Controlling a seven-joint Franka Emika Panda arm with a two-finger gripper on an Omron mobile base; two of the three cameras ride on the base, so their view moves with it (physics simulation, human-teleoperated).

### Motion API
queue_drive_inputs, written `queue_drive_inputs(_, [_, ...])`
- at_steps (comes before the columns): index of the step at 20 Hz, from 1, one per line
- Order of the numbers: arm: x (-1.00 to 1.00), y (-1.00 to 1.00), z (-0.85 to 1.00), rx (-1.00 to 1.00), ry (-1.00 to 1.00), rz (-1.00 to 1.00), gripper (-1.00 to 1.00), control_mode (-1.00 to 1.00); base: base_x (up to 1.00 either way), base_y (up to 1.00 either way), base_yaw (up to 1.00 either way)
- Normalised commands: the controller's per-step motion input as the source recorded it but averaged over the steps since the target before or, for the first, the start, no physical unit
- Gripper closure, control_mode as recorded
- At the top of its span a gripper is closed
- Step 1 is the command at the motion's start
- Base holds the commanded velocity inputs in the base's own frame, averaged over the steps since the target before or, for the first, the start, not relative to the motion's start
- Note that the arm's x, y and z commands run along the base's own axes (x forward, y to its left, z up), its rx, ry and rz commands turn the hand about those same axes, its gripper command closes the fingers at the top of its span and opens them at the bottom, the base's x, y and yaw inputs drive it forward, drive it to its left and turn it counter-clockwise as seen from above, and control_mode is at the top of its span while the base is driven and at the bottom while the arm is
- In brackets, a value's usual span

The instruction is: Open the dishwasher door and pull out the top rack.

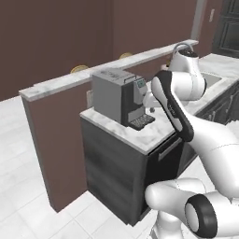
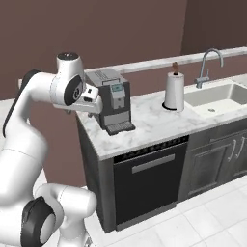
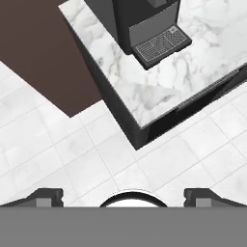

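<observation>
The dishwasher door is a smooth near-black panel under the marble counter. It stands shut, with a grey handle bar near its top. From the left side the door is partly behind my arm. The top rack is hidden behind the shut door. My gripper hangs high above the floor before the counter's left end, in front of the coffee machine, pointing down, well above the door. In the hand view the gripper is open and empty, its fingertips wide apart over the white floor.
A paper towel roll stands right of the coffee machine. Further right are the sink and faucet. Dark cabinet fronts flank the dishwasher on the right. A brown half wall closes the counter's left side. White tiled floor lies before the door.
</observation>
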Motion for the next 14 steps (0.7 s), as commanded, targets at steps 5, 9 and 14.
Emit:
queue_drive_inputs(5, [0.00,0.00,0.00,0.00,0.00,0.00,-1.00,1.00,0.34,0.45,-0.25])
queue_drive_inputs(9, [0.00,0.00,0.00,0.00,0.00,0.00,-1.00,1.00,0.27,0.41,-0.25])
queue_drive_inputs(14, [0.00,0.00,0.00,0.00,0.00,0.00,-1.00,1.00,0.06,0.43,-0.25])
